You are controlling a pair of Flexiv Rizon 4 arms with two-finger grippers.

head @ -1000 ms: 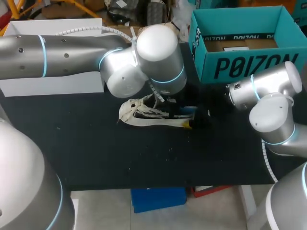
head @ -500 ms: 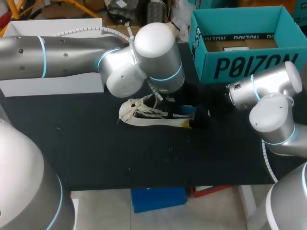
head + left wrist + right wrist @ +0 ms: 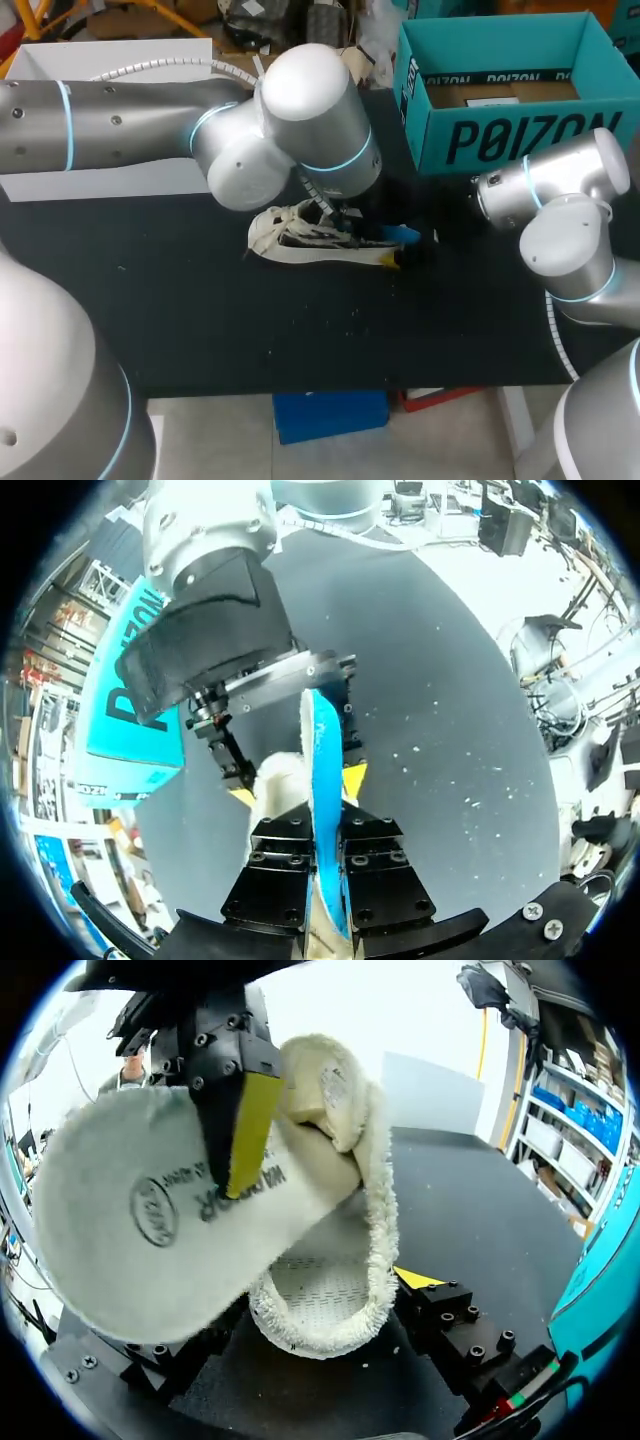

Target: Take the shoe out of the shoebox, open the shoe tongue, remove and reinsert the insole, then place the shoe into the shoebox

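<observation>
Meanwhile, the left hand (image 3: 325,852) pinches the insole (image 3: 150,1230) above the shoe (image 3: 300,238); the right hand (image 3: 298,785) clamps its heel on the surface (image 3: 200,310), shoebox (image 3: 500,135) at two o'clock.

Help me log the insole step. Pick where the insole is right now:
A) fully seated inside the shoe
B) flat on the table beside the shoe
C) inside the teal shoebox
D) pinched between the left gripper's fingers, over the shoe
D: the left wrist view shows the left gripper clamping the insole edge-on, and the right wrist view shows it raised over the opening of the shoe, away from the shoebox.
</observation>
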